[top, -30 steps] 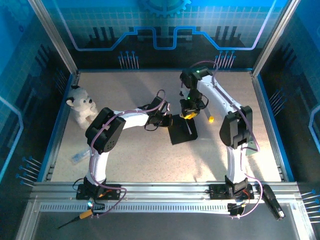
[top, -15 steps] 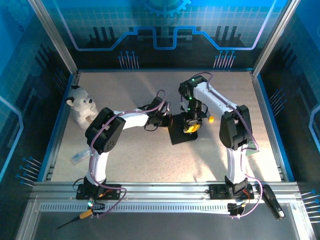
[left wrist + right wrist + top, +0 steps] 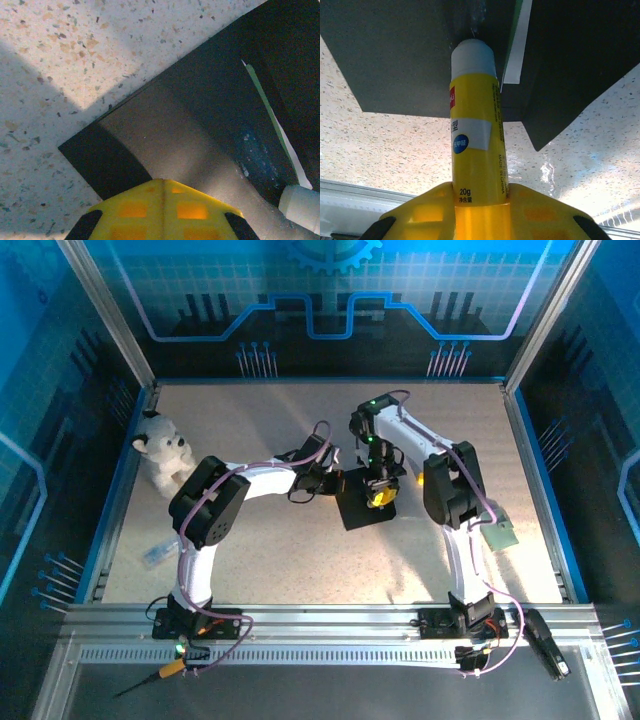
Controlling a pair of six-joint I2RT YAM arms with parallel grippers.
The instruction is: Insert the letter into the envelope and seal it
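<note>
The speckled beige desk [image 3: 260, 540] is carrying a matte black envelope [image 3: 358, 512] near its middle, lying flat and turned at an angle to the desk edges. A white plush toy [image 3: 163, 452] is sitting well apart at the far left. The left arm [image 3: 265, 478] is reaching in from the left, and its left jaws are clenched at the envelope's [image 3: 165, 130] left edge, by its far-left corner; I cannot tell whether they are touching it. The right jaws are grasping a yellow glue stick [image 3: 475, 135] whose white tip [image 3: 302, 205] is pressing against the envelope's [image 3: 395, 50] dark surface, beside a faint bluish smear. The letter [image 3: 519, 45] is sitting inside the envelope, showing as a thin white strip with a green edge [image 3: 272, 120] peeking out at the opening.
</note>
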